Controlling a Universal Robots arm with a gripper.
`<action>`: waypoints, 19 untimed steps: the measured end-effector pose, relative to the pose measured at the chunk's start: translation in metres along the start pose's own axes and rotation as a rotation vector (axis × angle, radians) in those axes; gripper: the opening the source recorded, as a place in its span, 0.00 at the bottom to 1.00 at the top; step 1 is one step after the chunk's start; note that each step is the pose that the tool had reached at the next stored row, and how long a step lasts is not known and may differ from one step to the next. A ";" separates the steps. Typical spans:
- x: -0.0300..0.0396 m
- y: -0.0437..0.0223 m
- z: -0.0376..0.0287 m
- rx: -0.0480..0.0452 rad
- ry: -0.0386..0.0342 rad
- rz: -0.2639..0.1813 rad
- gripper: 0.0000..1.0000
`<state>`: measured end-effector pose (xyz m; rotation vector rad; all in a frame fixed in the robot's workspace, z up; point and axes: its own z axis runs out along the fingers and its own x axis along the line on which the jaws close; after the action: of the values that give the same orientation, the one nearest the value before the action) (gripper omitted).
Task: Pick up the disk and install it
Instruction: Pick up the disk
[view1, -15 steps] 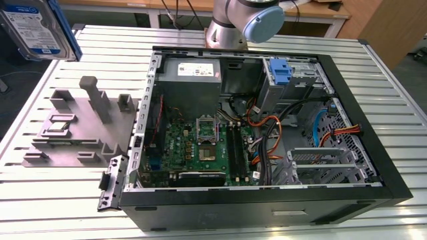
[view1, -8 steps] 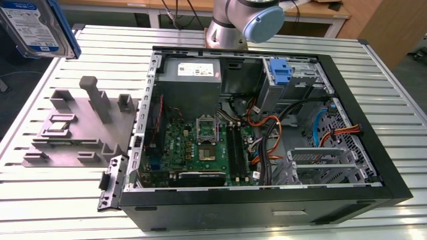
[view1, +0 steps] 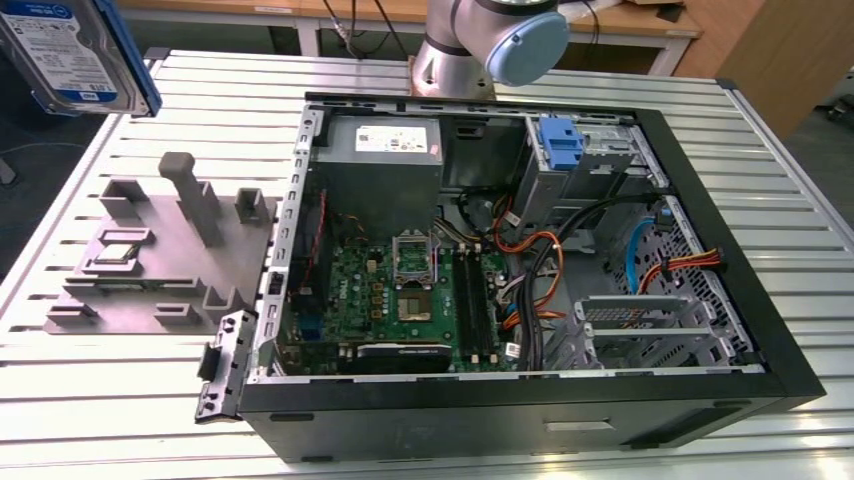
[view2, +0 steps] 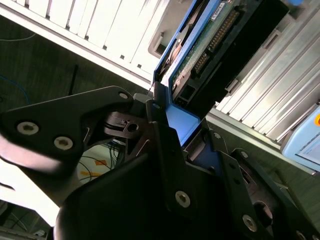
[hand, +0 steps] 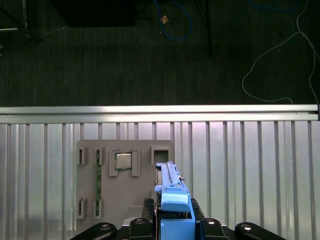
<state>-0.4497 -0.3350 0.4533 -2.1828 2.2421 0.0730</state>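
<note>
A slatted metal tabletop (view1: 107, 400) fills the exterior view. It carries an open black computer case (view1: 534, 410) with its motherboard (view1: 400, 290) exposed. A grey moulded fixture (view1: 160, 260) lies beside the case, on the exterior view's left. The disk (view1: 80, 50), in its blue bracket, hangs raised above the tabletop at the exterior view's far left, well apart from the case. In the second wrist view, the black tool (view2: 177, 120) is clenched on the disk's blue bracket, and the drive's circuit-board side shows. In the first wrist view, the disk appears edge-on over the grey fixture. Beyond the tabletop's edge are dark floor (hand: 100, 60) and loose cables (hand: 175, 20).
</note>
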 end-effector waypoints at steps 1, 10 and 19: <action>0.0000 0.0000 -0.0001 -0.0001 0.0000 0.000 0.37; 0.0008 0.0001 -0.0091 -0.0001 0.0000 -0.001 0.37; -0.0002 0.0008 -0.0352 -0.0002 0.0001 -0.006 0.37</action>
<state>-0.4496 -0.3362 0.4884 -2.1892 2.2360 0.0731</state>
